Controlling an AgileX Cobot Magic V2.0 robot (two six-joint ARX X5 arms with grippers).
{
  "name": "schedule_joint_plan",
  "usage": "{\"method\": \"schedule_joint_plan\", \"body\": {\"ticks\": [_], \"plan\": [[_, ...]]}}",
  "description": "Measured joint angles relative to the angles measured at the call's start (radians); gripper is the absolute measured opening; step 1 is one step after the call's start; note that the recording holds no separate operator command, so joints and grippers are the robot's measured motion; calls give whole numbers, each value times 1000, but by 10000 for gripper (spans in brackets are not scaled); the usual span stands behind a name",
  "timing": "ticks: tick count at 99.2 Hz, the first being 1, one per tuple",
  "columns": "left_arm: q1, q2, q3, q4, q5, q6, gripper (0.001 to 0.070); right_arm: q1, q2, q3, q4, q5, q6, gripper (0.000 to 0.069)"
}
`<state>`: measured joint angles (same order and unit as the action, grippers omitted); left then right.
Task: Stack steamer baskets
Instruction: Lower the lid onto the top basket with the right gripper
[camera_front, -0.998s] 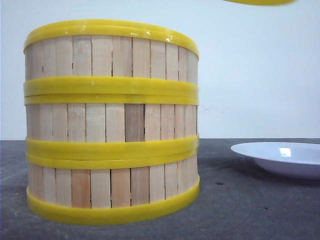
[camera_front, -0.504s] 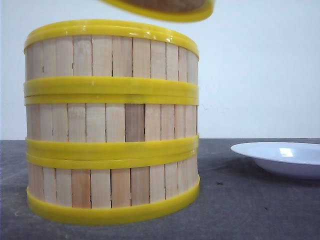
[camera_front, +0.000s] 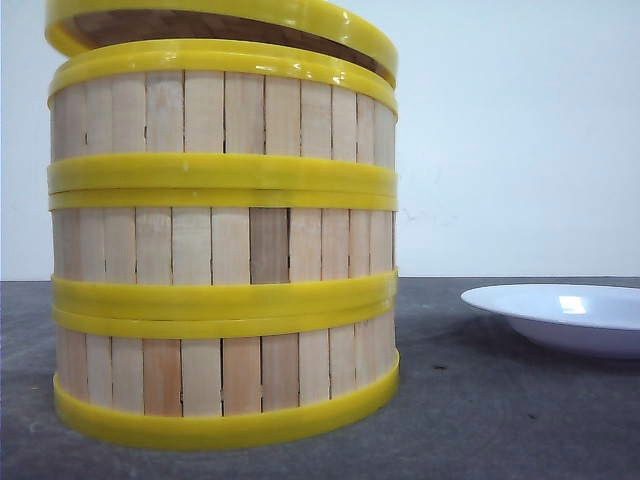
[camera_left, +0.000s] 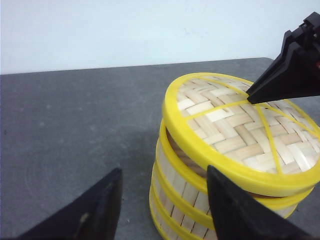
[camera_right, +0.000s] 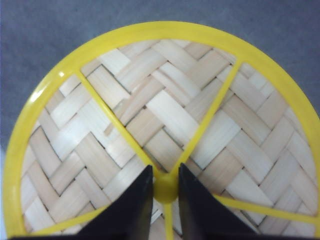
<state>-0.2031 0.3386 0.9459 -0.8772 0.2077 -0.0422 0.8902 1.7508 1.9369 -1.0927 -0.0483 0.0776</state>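
The three steamer baskets (camera_front: 222, 245) stand stacked one on another as a single column on the dark grey desk (camera_front: 500, 420), toward the left of the front view, their pale slat walls upright and their yellow rims meeting in two doubled bands. Over the top basket sits the woven lid (camera_right: 165, 130), a flat round disc of herringbone weave with a yellow rim and thin yellow spokes running to a knob (camera_right: 166, 188) at its centre. The lid is tilted: in the front view its near edge is raised enough to show its shadowed underside above the top basket's rim, and in the left wrist view a dark gap shows between lid and basket on the side facing that camera; whether the far edge touches the rim cannot be told. The right tool (camera_right: 165, 200) has the knob pinched between its two black fingers (camera_right: 136, 210), which stand narrowly apart with the yellow knob filling the space between them. In the left wrist view that same tool reaches down onto the lid's centre. The left tool (camera_left: 162, 212) hangs beside the stack, spread wide with nothing between its fingers (camera_left: 100, 210), one toward open desk and the other overlapping the edge of the baskets in the picture. A white plate (camera_front: 560, 315) rests on the desk to the right, apart from the stack.
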Motion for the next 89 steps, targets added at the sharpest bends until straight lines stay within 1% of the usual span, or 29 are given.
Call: {"method": "schedule_joint_plan", "body": {"ticks": [44, 66, 89], "plan": [[0, 0, 0, -8, 0, 0, 315, 32, 21, 1, -18, 1, -3, 57], [0, 0, 0, -15, 0, 0, 315, 31, 41, 2, -1, 49, -7, 57], [0, 0, 0, -33, 0, 0, 315, 11, 41, 2, 1, 44, -11, 56]]}}
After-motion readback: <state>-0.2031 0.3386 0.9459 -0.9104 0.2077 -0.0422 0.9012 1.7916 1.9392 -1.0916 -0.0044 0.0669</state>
